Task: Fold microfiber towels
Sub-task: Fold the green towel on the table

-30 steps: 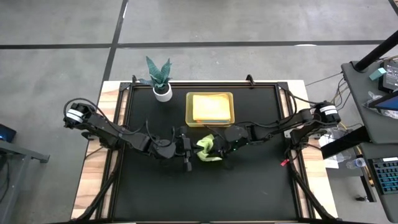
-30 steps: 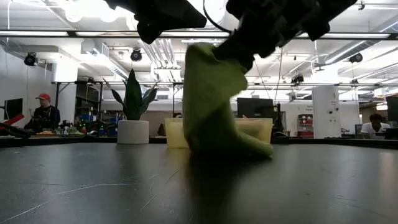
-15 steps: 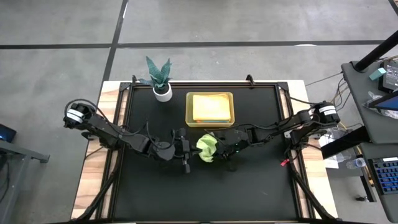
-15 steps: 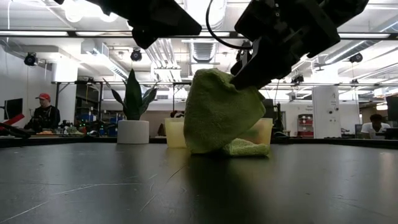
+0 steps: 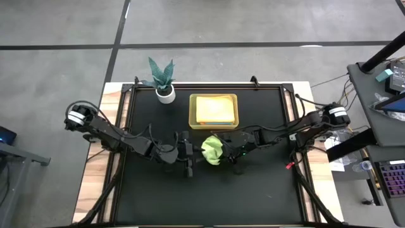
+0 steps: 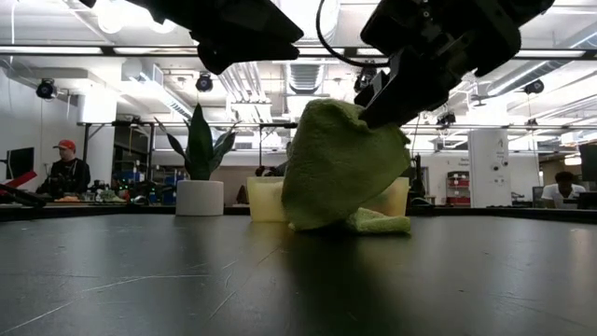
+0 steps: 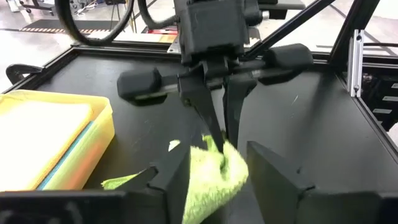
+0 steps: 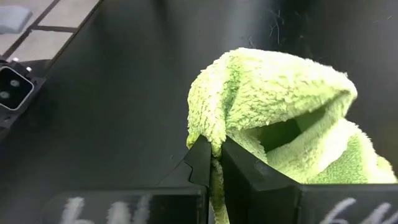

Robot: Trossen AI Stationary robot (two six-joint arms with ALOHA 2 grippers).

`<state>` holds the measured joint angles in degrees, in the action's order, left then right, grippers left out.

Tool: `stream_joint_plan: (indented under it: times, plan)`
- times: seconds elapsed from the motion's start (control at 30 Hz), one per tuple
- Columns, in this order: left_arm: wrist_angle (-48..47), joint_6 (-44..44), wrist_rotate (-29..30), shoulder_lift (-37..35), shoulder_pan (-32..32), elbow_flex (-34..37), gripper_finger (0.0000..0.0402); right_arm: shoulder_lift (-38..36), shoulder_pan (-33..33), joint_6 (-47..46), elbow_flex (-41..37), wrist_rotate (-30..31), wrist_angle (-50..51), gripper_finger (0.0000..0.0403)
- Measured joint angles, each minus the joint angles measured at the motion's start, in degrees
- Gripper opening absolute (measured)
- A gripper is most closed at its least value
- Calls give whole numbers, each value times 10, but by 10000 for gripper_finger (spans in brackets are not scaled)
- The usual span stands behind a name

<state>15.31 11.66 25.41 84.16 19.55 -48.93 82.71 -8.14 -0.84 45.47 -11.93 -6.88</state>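
done: folded towels (image 5: 215, 109) stacked in the yellow bin (image 5: 193, 120) | in hand: lime green towel (image 5: 212, 150) mid-table, right gripper (image 5: 223, 152) clamped on its raised edge, left gripper (image 5: 192, 150) apart beside it | left: finish fold, bin it

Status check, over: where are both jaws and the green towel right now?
Right gripper shut on lime green towel, lifting one edge mid-table. Left gripper open beside the towel, holding nothing. Yellow bin just behind; nothing blocking.
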Motion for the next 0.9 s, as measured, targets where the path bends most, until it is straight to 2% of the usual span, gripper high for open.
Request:
stream_joint_plan:
  times: [0.23,0.4,0.57,0.67,0.77,0.9]
  plan:
    - [7,1,-1,0,1,16,178,-23,-8,18,1,3,4,13]
    - [12,25,-1,0,1,29,180,-25,-9,-13,13,77,-35,13]
    - [26,30,-1,0,2,31,180,-21,-9,-15,32,73,-58,13]
    - [27,30,-1,0,4,29,180,-21,-7,-65,50,113,-69,13]
    - [28,28,2,0,4,27,180,-20,-6,-73,68,134,-74,13]
    - [27,38,45,0,4,32,180,-15,-8,-77,82,133,-85,13]
